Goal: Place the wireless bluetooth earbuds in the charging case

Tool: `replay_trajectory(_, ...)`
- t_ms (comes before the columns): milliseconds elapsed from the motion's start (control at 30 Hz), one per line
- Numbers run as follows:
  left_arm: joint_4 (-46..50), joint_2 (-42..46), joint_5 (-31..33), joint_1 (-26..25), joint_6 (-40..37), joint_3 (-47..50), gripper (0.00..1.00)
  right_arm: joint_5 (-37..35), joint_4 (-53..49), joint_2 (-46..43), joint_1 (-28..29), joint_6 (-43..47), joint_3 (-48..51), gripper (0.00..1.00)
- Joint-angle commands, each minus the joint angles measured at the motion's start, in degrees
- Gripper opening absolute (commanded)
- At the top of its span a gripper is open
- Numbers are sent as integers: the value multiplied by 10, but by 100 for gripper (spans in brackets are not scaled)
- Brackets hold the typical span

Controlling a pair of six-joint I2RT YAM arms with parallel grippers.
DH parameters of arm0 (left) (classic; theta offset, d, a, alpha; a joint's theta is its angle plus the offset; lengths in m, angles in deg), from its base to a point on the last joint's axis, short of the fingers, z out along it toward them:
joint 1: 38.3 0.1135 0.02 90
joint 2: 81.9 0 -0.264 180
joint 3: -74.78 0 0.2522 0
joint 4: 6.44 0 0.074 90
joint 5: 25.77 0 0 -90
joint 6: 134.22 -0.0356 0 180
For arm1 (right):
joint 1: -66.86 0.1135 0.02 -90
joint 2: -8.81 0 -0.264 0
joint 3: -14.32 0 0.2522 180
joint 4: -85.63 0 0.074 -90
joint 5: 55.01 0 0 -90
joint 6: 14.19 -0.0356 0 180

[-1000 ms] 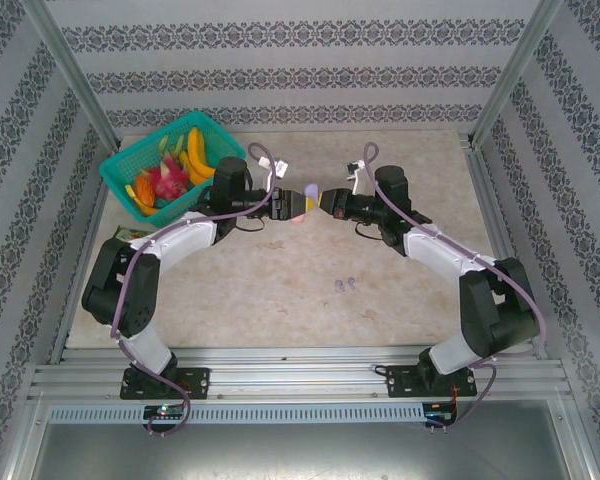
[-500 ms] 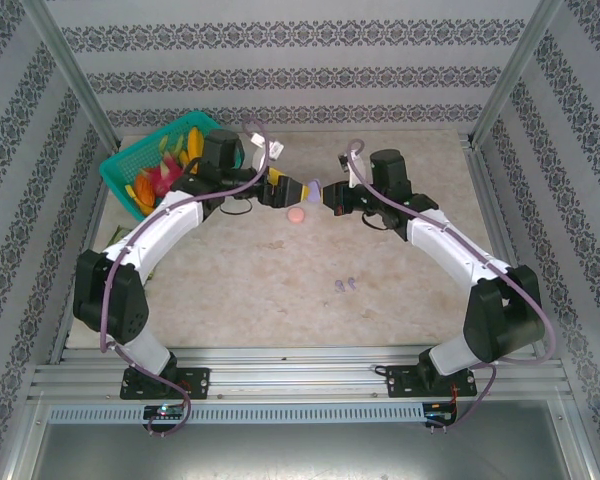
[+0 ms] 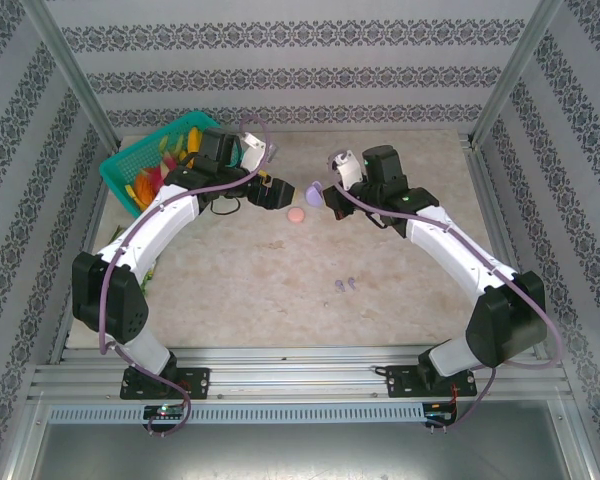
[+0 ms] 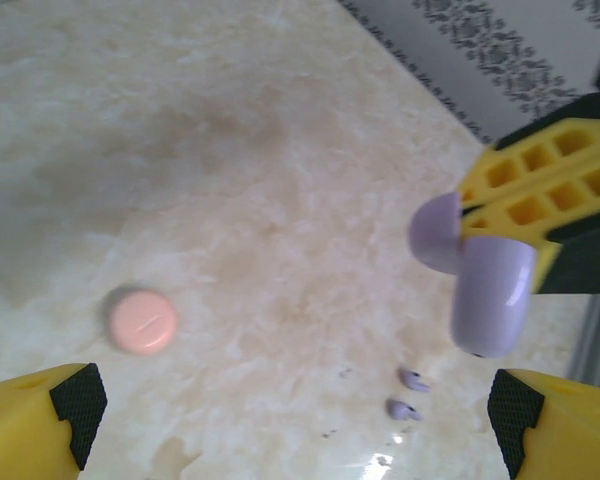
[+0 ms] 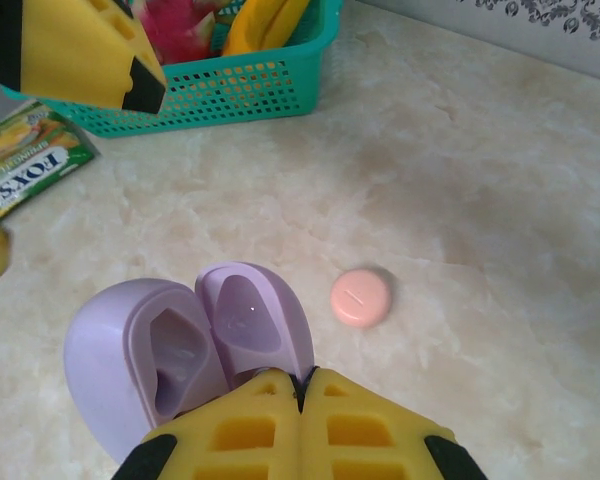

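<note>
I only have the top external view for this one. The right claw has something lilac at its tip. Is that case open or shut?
Observer: Open. In the right wrist view the lilac case is hinged apart, and the right claw pinches it at the edge.
Operator: Any buds seated in it?
Observer: No. Both halves face the right wrist camera and their moulded hollows are empty.
Operator: Is the left claw carrying anything?
Observer: No. In the left wrist view the left claw is wide open with nothing between its fingers. Below it the pink case lies shut on the table.
</note>
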Motion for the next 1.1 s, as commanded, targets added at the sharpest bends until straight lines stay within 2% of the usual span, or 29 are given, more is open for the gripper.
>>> replay_trajectory(0,10,7,53,10,-18,-16,100,-41,-4,-11,11,39,-21,2)
replay_trajectory(200,73,-33,21,23,-23,-68,100,-71,4,-14,17,60,-22,2)
replay_trajectory(400,164,-83,-74,27,-77,-144,100,-91,16,-24,19,79,-21,2)
replay_trajectory(767,190,-88,-232,27,-147,-153,100,-102,5,-42,42,112,-40,1)
replay_trajectory(1067,240,-94,-262,21,-187,-165,96,-117,-7,-31,76,129,-56,1)
